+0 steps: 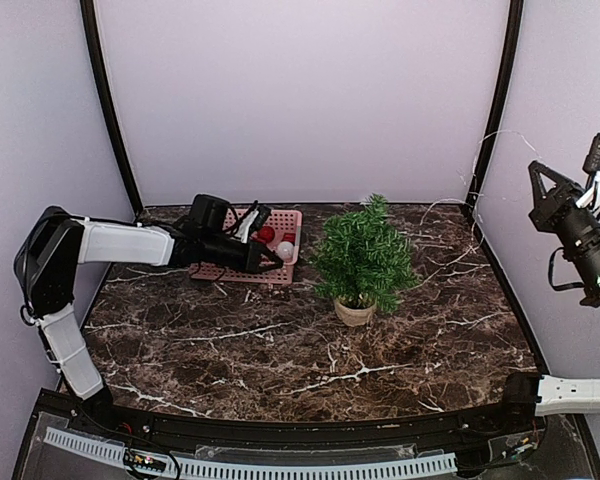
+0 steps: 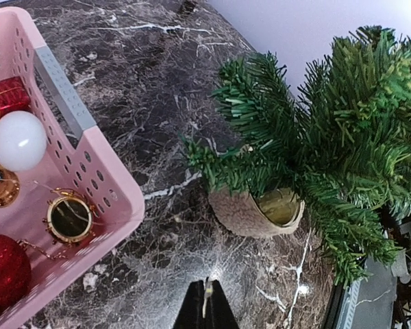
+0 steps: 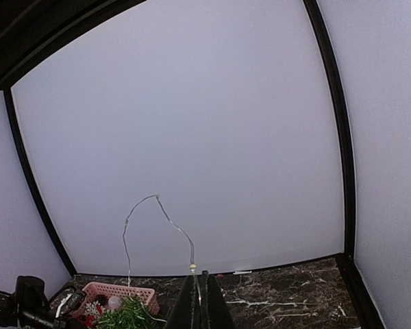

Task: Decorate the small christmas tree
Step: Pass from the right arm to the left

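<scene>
Work cell, viewed from behind the arms. The small christmas tree [image 1: 363, 250] stands upright in its tan pot [image 1: 355, 312] on the dark marbled desk [image 1: 280, 360], a little right of centre and near the pink basket [image 2: 96, 171] but not touching it. The basket holds the ornaments: a white ball [image 2: 18, 140], a red ball [image 2: 3, 269], a red gift box [image 2: 7, 99] and a gold piece [image 2: 68, 218]. The left gripper [image 2: 207, 291] sits low at the side of the basket nearest the tree, jaws pressed together. A pale sliver shows between them, but whether anything is pinched cannot be told. The right gripper [image 3: 200, 282] is raised high at the right of the cell, well apart from the tree. Its jaws pinch a thin wire [image 3: 154, 199] carrying a small bead, which loops up and drops back toward the desk; its far end is too fine to trace. No ornament shows on the branches, so decorating appears barely begun. Handling, as judged: the tree is probably light and top-heavy for so small a pot, so a sideways push on the crown could tip or slide it. The needle branches look soft and springy; they should yield under the jaws and catch hooks or wire. Branch tips suit hanging. To steady the tree, take the pot rim or lower trunk, not the foliage.
</scene>
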You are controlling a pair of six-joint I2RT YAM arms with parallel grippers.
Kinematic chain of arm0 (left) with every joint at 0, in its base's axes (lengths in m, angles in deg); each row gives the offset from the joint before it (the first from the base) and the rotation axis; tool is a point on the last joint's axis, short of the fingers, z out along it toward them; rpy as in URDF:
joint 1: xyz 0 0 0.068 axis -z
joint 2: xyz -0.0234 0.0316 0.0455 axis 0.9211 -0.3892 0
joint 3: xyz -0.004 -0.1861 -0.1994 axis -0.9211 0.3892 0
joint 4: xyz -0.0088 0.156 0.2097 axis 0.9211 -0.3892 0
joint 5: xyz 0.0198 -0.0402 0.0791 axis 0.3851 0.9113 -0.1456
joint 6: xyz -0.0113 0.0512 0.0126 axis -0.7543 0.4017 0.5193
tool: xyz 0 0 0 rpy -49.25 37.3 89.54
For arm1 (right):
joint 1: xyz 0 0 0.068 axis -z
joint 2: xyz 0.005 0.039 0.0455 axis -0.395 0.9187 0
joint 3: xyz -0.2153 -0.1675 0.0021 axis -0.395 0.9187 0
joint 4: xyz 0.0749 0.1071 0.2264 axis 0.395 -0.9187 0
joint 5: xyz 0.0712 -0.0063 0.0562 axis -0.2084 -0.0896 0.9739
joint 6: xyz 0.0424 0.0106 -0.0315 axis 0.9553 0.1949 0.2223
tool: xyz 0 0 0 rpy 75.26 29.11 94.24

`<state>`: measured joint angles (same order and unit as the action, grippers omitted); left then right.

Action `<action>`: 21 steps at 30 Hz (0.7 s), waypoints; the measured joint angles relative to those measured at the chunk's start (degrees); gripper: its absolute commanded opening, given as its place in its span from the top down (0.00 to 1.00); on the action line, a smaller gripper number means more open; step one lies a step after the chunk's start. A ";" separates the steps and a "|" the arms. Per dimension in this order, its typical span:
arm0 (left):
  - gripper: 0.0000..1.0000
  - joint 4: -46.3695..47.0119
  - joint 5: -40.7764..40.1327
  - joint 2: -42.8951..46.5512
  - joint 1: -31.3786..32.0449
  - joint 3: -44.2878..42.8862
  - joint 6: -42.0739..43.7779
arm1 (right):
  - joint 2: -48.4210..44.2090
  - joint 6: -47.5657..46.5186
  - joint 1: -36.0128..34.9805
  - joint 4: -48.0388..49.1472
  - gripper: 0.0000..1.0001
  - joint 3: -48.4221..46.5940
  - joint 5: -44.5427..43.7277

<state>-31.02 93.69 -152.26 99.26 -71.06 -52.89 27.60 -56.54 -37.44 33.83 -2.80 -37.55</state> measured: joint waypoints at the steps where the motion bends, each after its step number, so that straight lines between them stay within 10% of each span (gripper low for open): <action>1: 1.00 -0.63 -0.59 0.79 0.00 0.02 0.07 | 0.00 0.04 0.00 -0.28 1.00 0.00 -0.07; 21: 1.00 -13.49 -12.70 30.47 -0.02 -15.06 9.97 | 2.14 13.66 0.00 -16.79 1.00 1.95 6.29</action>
<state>-44.51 80.99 -121.79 99.23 -86.12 -42.93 29.74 -42.87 -37.44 17.04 -0.85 -31.26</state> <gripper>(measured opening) 0.011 0.007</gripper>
